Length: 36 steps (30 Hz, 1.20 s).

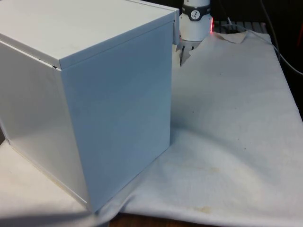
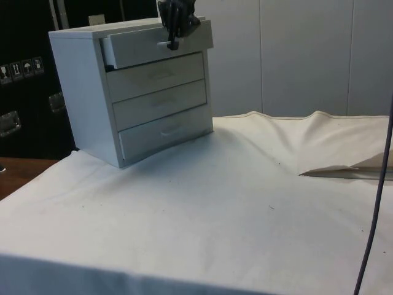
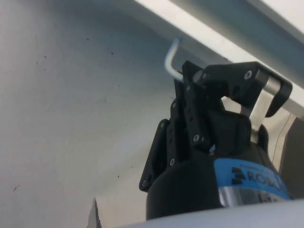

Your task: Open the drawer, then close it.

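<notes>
At the top drawer, the gripper closed on the handle.

On the white cloth stands the chest of drawers, at about ten o'clock in the side view. Its top drawer is pulled out a little; the three drawers under it sit flush. The black gripper comes down from twelve o'clock, and its fingers pinch the thin white handle. Seen from the front, the chest turns its plain side.

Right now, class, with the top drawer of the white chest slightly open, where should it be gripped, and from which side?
Grip the thin white bar handle on the top drawer's front, approaching from the chest's drawer side. It stands proud of the panel, so fingers fit around it; the black end effector is already there.
</notes>
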Tool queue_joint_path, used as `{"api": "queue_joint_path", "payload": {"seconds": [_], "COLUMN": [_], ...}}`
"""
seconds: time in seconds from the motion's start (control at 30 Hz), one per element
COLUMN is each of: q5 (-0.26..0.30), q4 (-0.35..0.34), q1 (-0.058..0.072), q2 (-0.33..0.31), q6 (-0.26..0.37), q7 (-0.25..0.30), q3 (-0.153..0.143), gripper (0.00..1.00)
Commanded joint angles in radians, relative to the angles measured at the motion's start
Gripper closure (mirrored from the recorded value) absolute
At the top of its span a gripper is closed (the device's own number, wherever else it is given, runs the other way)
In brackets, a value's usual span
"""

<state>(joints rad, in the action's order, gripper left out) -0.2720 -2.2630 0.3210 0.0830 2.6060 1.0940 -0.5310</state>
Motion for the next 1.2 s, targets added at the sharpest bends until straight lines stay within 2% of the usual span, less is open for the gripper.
{"api": "queue_joint_path", "payload": {"seconds": [0.0,0.2,0.23,0.27,0.57,0.8,0.83,1.07,1.1,1.13,1.17], "q5": [-0.037,-0.026,0.000,0.000,0.023,0.004,0.016,-0.019,0.006,-0.024,-0.026], "q4": [-0.028,-0.025,0.000,0.000,-0.031,-0.049,-0.040,-0.103,-0.098,-0.118,-0.127], "q1": [0.004,0.004,0.000,0.000,0.004,0.001,0.003,-0.003,0.004,-0.004,-0.005], "q2": [0.035,0.021,0.000,-0.001,-0.027,0.006,-0.003,0.061,0.056,0.077,0.086], "q6": [-0.007,0.006,0.000,0.000,0.037,0.023,0.023,0.023,0.023,0.024,0.024], "q7": [-0.033,-0.029,0.000,0.000,-0.003,-0.015,-0.008,-0.031,-0.012,-0.033,-0.035], "q3": [0.016,0.013,0.000,0.000,-0.001,0.000,-0.001,0.008,0.004,0.010,0.011], "gripper": [1.00,1.00,1.00,1.00,1.00,1.00,1.00,1.00,1.00,1.00,1.00]}}
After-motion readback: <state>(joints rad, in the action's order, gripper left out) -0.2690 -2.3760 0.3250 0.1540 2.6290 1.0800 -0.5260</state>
